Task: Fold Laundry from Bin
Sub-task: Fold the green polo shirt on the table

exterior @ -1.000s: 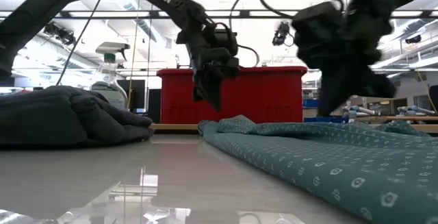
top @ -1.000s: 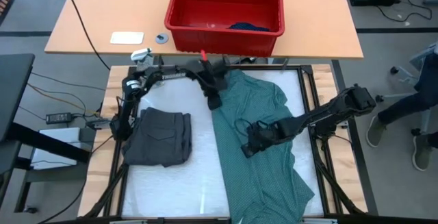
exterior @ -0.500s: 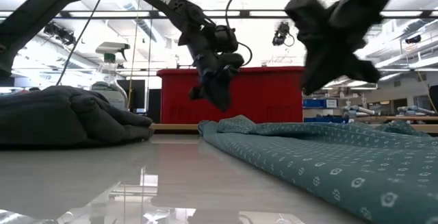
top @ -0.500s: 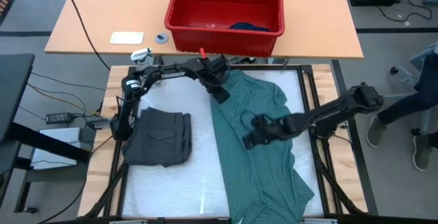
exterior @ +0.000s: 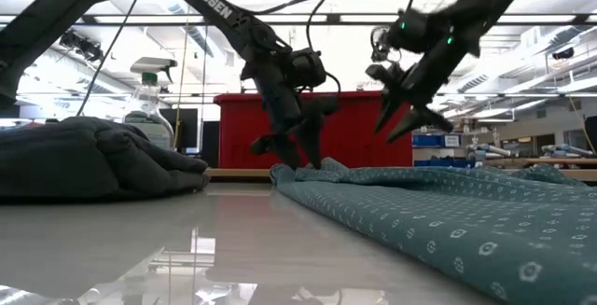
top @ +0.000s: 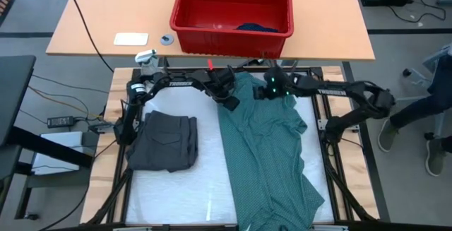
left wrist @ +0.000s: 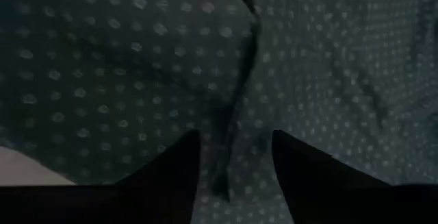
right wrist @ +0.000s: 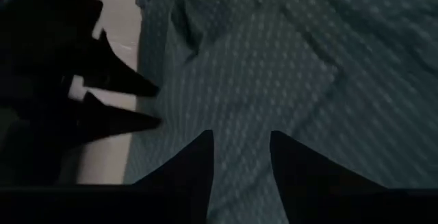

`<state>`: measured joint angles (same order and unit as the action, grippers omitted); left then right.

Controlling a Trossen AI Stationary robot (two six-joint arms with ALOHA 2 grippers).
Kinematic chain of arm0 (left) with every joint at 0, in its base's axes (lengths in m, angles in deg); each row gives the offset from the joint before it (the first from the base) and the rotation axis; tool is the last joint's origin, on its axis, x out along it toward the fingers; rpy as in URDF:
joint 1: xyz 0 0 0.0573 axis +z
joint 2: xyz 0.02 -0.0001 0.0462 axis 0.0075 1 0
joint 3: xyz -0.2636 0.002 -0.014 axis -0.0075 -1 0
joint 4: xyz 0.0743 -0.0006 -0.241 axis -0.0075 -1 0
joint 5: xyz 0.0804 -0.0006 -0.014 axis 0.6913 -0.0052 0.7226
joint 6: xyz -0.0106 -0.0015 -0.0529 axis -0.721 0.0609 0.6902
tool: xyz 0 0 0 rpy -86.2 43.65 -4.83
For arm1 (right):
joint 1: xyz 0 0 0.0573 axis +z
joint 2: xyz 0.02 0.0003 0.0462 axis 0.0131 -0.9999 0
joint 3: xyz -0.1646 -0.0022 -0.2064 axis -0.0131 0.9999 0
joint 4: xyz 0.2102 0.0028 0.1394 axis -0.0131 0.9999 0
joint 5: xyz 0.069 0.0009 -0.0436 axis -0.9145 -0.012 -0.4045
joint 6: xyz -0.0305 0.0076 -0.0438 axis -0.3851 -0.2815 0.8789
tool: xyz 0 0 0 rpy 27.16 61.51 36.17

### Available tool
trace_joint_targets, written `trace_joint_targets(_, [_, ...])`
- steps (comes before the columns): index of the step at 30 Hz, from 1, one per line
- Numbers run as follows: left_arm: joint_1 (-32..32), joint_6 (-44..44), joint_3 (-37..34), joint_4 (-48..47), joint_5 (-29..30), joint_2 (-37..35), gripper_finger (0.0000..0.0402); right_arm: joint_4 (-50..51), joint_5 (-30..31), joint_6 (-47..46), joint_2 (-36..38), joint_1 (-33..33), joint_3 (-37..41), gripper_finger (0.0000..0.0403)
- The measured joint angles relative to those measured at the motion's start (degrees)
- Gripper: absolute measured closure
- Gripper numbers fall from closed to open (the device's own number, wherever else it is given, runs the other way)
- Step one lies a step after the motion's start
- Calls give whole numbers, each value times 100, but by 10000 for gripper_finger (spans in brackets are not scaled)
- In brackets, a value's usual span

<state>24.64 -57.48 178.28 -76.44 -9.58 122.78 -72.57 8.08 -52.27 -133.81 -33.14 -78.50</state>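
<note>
over the teal t-shirt's [top: 265, 146] far edge, near the red bin [top: 233, 8], left gripper [top: 230, 98] and right gripper [top: 272, 88] hover with fingers parted, probably to pinch both corners for a fold.

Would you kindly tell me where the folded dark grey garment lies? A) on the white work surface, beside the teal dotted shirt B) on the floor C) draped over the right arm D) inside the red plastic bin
A: the folded dark grey garment rests on the white work surface, apart from the spread teal dotted shirt, while the red plastic bin sits on the wooden table beyond.
</note>
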Motion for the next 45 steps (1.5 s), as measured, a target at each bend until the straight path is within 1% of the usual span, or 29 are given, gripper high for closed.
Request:
trace_joint_targets(2, [-9,-122,-4,15,-134,0,252,-281,-286,52,-257,-298,-19,251])
trace_joint_targets(4, [-46,-232,-4,41,-345,0,283,-307,-404,201,-550,-516,-148,252])
trace_joint_targets(8, [-110,-408,-4,38,-658,0,350,-140,-556,1046,-1132,-772,-776,252])
trace_joint_targets(10, [-113,-432,-4,40,-737,0,383,167,-563,1530,-1428,-832,-1169,252])
trace_joint_targets(11, [-109,-429,-4,36,-769,0,391,346,-573,1796,-1569,-858,-1368,252])
trace_joint_targets(15, [-57,-296,-4,29,-916,0,393,973,-669,2795,-2090,-914,-2053,252])
trace_joint_targets(18, [-52,-198,-4,20,-1029,0,394,1126,-712,3482,-2431,-921,-2401,254])
trace_joint_targets(20, [-68,-109,-4,3,-1051,-13,396,1161,-856,3825,-2616,-939,-2599,256])
trace_joint_targets(24, [-98,85,76,-193,-1104,-20,397,1413,-1033,4254,-2977,-948,-2916,265])
trace_joint_targets(29, [-107,251,180,-232,-1110,-23,398,1547,-1373,4551,-3288,-942,-3112,284])
trace_joint_targets(33, [-107,278,217,-225,-1112,-24,398,1544,-1316,4839,-3278,-930,-3110,313])
trace_joint_targets(35, [-107,277,217,-267,-1112,-33,399,1567,-1287,5006,-3232,-932,-3110,343])
trace_joint_targets(37, [-97,232,217,-316,-1112,-60,399,1568,-1285,5240,-3169,-932,-3110,382])
trace_joint_targets(38, [-85,218,217,-344,-1111,-94,399,1577,-1279,5381,-3126,-932,-3110,390])
trace_joint_targets(40, [-42,134,217,-542,-1110,-209,399,1602,-1195,5556,-3014,-931,-3110,391])
trace_joint_targets(45, [-9,89,217,-540,-1178,-643,399,1842,-719,6103,-2562,-889,-3108,397])
